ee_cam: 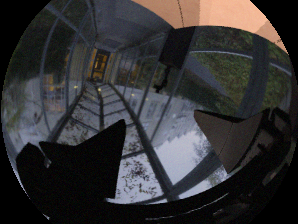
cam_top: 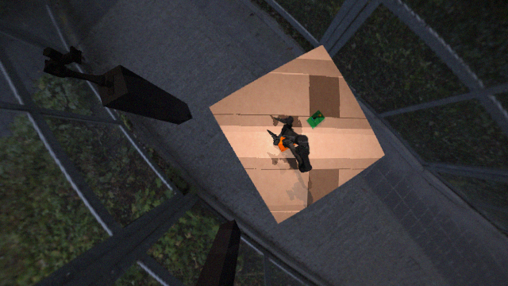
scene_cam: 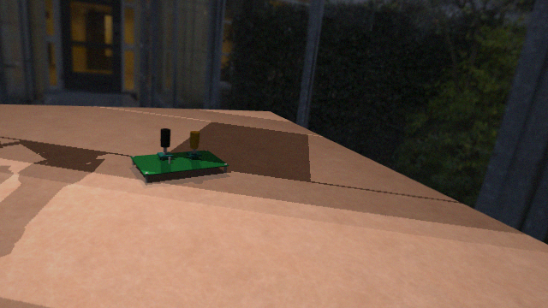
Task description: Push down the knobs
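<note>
The green circuit board [cam_top: 313, 125] [scene_cam: 188, 165] stands on short legs on the table. In the exterior view, a black knob [scene_cam: 165, 138] stands upright above one teal potentiometer [scene_cam: 163, 156], with bare shaft showing between them. A dark yellow knob [scene_cam: 194, 139] stands upright above the other potentiometer, with a short piece of shaft showing below it. A small pale post stands on the board in front of the black knob. My gripper [cam_top: 271, 124] [ee_cam: 161, 118] is open, with nothing between the fingers. It is apart from the board, to its left in the top view, and out of view in the exterior view.
The tan table [cam_top: 254, 95] [scene_cam: 300, 239] carries the arm, which is folded near the middle, below and left of the board in the top view. An orange part shows by the arm. Dark shadow patches cross the table. Dark pillars stand beyond its edges.
</note>
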Controlling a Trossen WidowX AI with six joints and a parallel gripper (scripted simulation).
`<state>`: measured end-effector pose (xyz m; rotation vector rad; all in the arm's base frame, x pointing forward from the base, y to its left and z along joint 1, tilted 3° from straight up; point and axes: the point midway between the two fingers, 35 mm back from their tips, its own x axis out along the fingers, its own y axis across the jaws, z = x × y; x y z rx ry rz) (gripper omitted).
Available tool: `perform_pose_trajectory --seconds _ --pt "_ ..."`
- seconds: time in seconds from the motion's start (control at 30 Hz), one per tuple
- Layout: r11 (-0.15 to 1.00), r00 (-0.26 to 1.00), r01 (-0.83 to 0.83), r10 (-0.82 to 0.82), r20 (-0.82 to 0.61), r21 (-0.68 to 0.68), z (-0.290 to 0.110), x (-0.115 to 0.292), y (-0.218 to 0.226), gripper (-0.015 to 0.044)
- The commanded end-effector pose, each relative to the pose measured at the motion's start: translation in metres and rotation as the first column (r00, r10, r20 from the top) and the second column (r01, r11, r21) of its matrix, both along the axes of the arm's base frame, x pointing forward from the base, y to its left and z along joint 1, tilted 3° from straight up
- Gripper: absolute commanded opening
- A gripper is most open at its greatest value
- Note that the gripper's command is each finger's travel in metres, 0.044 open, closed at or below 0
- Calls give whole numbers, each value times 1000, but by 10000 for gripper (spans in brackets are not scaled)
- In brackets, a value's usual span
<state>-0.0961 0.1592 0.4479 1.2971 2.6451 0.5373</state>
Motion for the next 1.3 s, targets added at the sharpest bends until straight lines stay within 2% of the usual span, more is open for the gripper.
perform_pose_trajectory --seconds 0.0,0.23,0.47,0.87,1.27 --pt "1000 1000 4 -4 4 0 0 0 1 374" --pt "990 976 144 -141 168 -3 -17 23 41 190" --pt "961 898 275 -254 359 -9 -39 58 80 6" --pt "893 677 448 -304 671 -47 -88 139 126 0" --pt "822 452 545 -121 884 -166 -155 236 131 0"
